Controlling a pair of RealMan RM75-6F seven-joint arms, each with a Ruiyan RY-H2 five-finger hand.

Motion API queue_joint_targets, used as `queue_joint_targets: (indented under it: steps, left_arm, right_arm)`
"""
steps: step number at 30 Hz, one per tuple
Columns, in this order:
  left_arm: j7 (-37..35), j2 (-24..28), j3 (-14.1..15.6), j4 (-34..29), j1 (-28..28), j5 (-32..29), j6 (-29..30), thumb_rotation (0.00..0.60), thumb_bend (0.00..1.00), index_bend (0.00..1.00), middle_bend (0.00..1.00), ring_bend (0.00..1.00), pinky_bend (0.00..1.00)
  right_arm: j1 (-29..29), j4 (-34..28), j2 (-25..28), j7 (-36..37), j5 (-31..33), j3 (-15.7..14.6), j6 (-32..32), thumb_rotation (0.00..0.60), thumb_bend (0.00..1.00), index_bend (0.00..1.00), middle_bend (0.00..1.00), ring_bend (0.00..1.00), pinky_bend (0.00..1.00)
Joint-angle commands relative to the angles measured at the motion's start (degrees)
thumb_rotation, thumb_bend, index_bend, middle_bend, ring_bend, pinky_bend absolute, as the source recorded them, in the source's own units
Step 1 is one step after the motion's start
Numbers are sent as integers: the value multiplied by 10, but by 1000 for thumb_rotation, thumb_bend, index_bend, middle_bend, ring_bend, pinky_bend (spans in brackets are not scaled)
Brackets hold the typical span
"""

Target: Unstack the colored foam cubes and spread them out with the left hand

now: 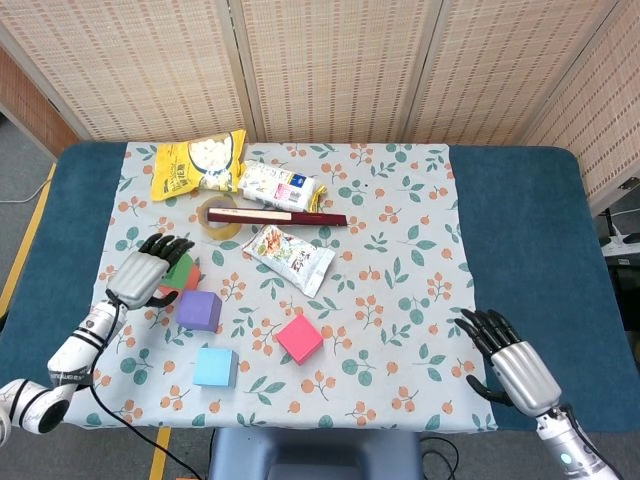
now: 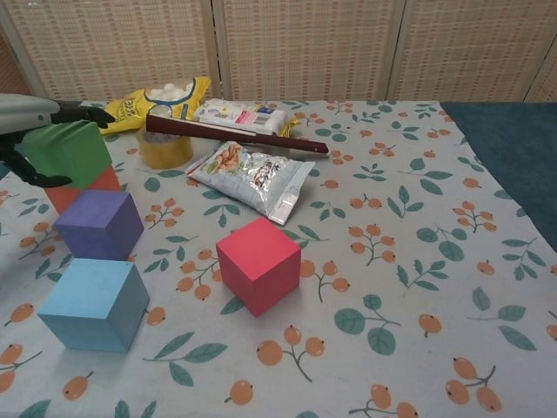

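Foam cubes number five: green cube (image 2: pixel 70 153) stacked on orange cube (image 2: pixel 83 189) at the cloth's left, with purple, blue and pink ones single nearby. Left hand (image 1: pixel 150 273) cups the green one, fingers draped over it; whether it grips, I cannot tell. A loose hold could drag both over. Right hand (image 1: pixel 507 358) lies released.
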Motion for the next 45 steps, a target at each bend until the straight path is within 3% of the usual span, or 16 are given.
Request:
queue_joint_targets:
  steps: [1,4,9,14,20,31,33,35,38,40,45]
  left_arm:
    - [-13,-15,-4,17,-2,6,18,600,389,277,466,345,16]
    - [-33,-32,-8,45,-6,17,35,600,468,425,619,473,73]
    - [-64,-57,-13,85,-16,35,61,600,547,498,686,523,136]
    - [-77,-77,-19,92,-35,59,82,600,549,503,687,525,143]
    - [-66,-120,-19,93,-74,71,59,600,552,507,680,518,137]
    - [-73,-239,5,238,-115,61,-6,600,534,500,647,489,100]
    - [-83,-252,10,265,-116,61,-9,600,513,477,605,448,83]
    - [-90,-260,13,284,-116,61,-9,600,468,386,484,335,48]
    - [-116,-261,18,289,-117,62,-13,600,404,118,206,105,8]
    - [-129,-255,19,282,-118,65,-8,600,366,9,50,10,0]
    - [-139,-240,18,258,-115,71,24,600,336,0,0,0,0]
  right_arm:
    - [1,0,0,1,0,0,-2,600,208,0,0,0,0]
    - [1,-1,1,4,2,0,-2,600,208,0,0,0,0]
    - [1,-2,3,7,3,1,-2,600,208,0,0,0,0]
    - [3,-2,3,8,5,1,-6,600,208,0,0,0,0]
    - [6,-2,6,23,9,3,-9,600,208,0,0,0,0]
    - [10,-3,17,51,13,5,-7,600,208,0,0,0,0]
    - [10,-2,18,54,14,6,-8,600,208,0,0,0,0]
    - [11,-1,18,55,15,6,-10,600,208,0,0,0,0]
    - [12,-1,17,54,17,7,-12,600,208,0,0,0,0]
    - [12,-1,16,53,17,7,-12,600,208,0,0,0,0]
    - [11,0,14,52,11,5,-8,600,207,0,0,0,0]
